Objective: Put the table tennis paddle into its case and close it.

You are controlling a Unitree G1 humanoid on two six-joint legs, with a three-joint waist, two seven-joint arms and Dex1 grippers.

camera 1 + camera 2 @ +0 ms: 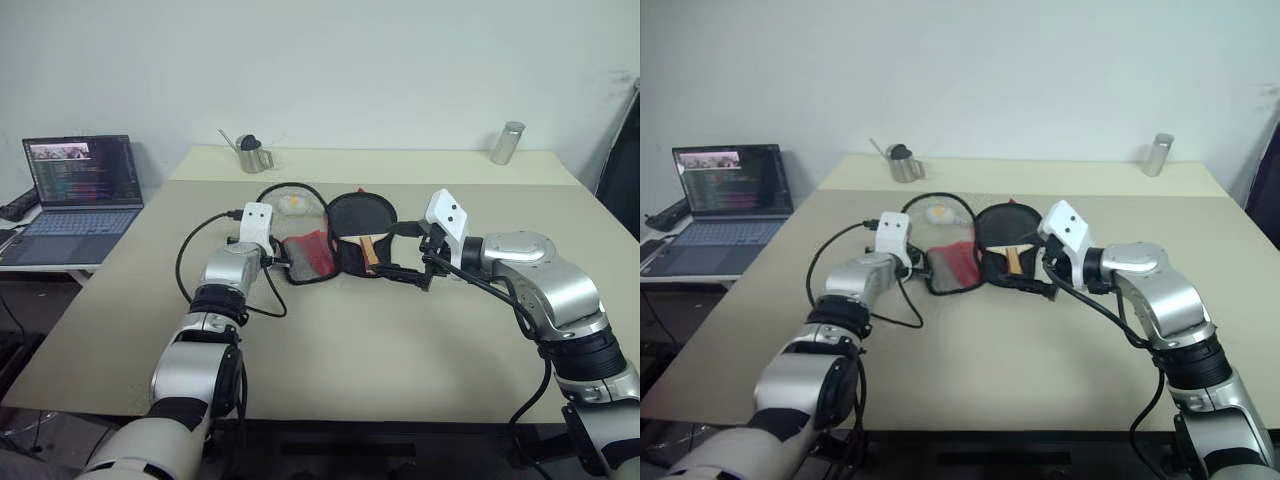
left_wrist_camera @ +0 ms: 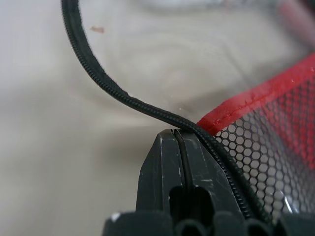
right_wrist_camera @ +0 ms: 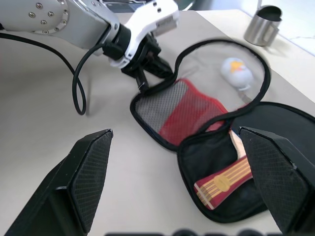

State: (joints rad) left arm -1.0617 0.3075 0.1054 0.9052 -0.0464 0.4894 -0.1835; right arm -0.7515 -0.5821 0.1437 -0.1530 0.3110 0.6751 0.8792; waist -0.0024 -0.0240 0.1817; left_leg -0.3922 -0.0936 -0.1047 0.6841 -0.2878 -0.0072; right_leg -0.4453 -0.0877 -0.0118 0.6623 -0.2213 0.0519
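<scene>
With the paddle (image 3: 224,184) lying in the open case (image 3: 194,110) on the table (image 1: 330,340), left gripper (image 3: 142,83) clamped on the flap's zip edge and right gripper (image 1: 408,272) spread wide, a slipping pinch could drop the flap or drag the case.

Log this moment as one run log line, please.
left tool: shut on case zip edge | right tool: open, hovering | paddle: lying in open case | not zipped

Both arms are clad in silver metal segments joined by black ribbed bands. A white camera block is mounted on each wrist, black cables are looped alongside, and matte black fingers are fitted.
</scene>
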